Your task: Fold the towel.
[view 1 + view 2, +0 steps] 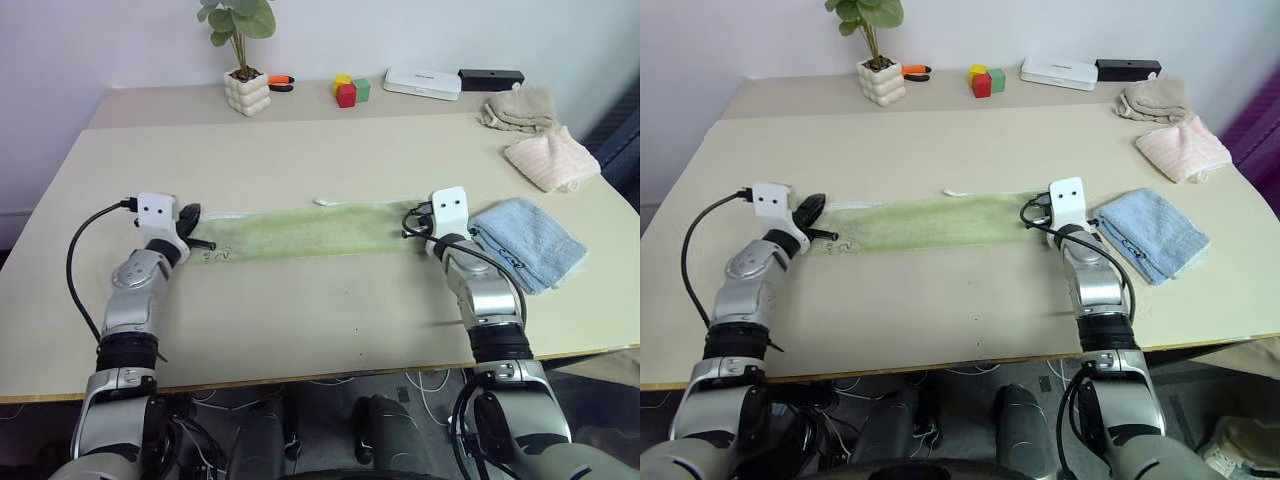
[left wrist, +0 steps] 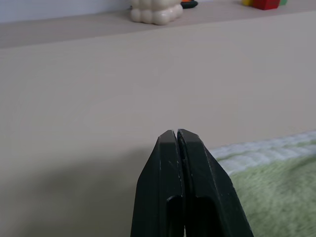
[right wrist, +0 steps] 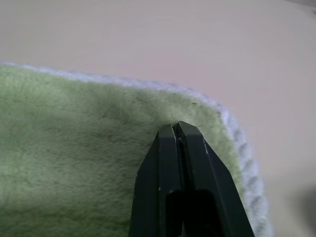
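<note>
Pincers (image 3: 177, 129) closed, towel (image 1: 300, 232) beneath.

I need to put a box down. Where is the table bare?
Bare: the near strip between the towel and the table edge, and the band between towel and plant pot. Crowded: the right side, with blue cloth and pink cloth.

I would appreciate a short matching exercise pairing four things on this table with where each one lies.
Things:
1. towel
2. light blue cloth
3. pale pink cloth
4. potted plant

Places:
A. back edge, left of the coloured blocks
B. spread flat between the two pincers
C. just right of the right pincer
D. far right, behind the blue one

Pairs: 1-B, 2-C, 3-D, 4-A
</note>
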